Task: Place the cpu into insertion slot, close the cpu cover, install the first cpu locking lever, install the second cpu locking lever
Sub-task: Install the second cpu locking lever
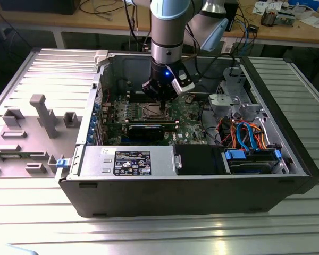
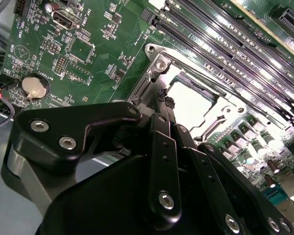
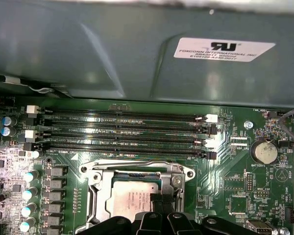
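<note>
While the gripper (image 3: 154, 208) hangs just over the socket (image 3: 95, 205), the chip (image 3: 132, 196) already lies seated inside it. With the cover (image 3: 137, 169) down around it, I judge 2 steps done and both levers left; the fingers grip nothing.

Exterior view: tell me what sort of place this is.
Probably a robotics lab or workshop. An open computer case lies on a ribbed metal table, the robot arm reaches into it, and a wooden workbench littered with cables and electronics stands behind.
</note>
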You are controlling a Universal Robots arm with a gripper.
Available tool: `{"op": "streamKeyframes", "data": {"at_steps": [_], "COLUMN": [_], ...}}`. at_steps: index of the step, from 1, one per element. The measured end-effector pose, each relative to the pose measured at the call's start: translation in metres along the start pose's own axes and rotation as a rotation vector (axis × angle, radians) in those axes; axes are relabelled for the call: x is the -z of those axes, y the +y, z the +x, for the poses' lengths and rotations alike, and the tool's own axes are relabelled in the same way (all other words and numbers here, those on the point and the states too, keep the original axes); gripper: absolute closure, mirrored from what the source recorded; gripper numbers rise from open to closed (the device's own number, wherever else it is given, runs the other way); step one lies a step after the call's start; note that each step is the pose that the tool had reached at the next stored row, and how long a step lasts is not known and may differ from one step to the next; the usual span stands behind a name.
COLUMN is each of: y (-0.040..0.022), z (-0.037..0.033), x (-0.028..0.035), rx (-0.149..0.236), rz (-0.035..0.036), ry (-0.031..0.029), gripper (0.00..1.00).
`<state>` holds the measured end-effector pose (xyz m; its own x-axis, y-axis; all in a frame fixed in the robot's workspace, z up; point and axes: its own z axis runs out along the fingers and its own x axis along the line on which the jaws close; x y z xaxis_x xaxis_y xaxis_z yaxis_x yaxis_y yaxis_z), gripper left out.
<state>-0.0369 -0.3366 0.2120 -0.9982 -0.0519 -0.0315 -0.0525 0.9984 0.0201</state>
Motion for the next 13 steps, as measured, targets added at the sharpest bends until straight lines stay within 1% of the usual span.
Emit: {"op": "streamKeyframes", "data": {"at_steps": [3,4,6,7,8,11,13], "y": [-0.0003,-0.0012,-0.0041,-0.0080,-0.0092,-0.0098,-0.0097], "z": [0.0000,0.0001,0.0003,0.0004,0.0005,0.0003,0.0003], "x": [0.0000,0.0000,0.0001,0.0001,0.0002,0.0062,0.0092], "rx": [0.000,0.000,0.000,0.000,0.000,0.000,0.000], "rz": [0.0001,0.0002,0.0001,0.0000,0.0000,0.0001,0.0002], "ry": [0.0000,0.0001,0.0001,0.0000,0.0000,0.0000,0.0000], "gripper": [0.89,0.89,0.89,0.89,0.89,0.89,0.89]}}
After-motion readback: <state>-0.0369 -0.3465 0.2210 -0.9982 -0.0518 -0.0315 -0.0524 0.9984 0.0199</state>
